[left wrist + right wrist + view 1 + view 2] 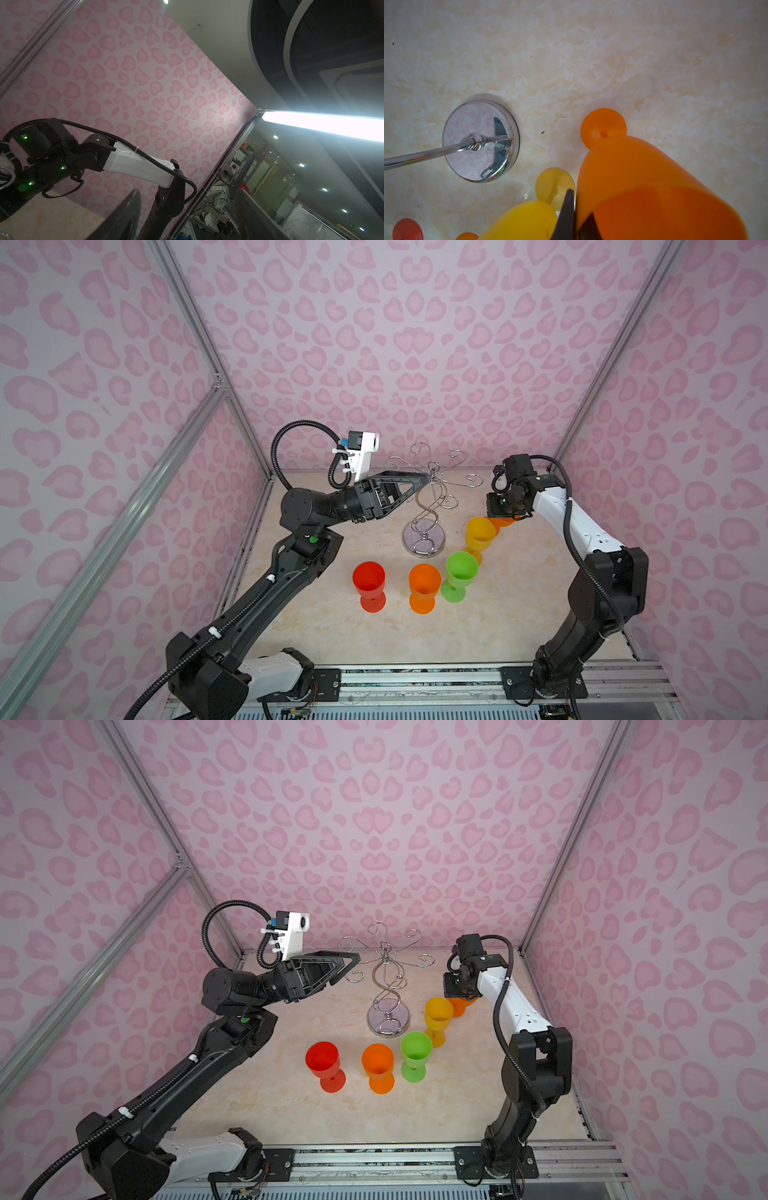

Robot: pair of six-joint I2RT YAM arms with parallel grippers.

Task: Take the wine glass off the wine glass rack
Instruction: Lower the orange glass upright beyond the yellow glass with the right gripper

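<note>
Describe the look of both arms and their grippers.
Left arm and right arm: black, one white link each, ribbed black cable alongside, green joint lights. Left gripper and right gripper: black fingers; the left's are triangular open frames.

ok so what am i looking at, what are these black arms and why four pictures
These are two robot arms at the front of a marble-look table, each ending in a two-fingered gripper. Two pictures come from one two-eyed overhead camera; two from small cameras on the wrists. In the middle stands a chrome wine glass rack, nothing hanging on it. Beside it stand a red glass, an orange glass, a green glass and a yellow glass. The right gripper pinches the rim of a second orange glass; whether its foot touches the table I cannot tell. The left gripper is open and empty, raised by the rack's curled arms; its camera sees mostly wall and ceiling.
</note>
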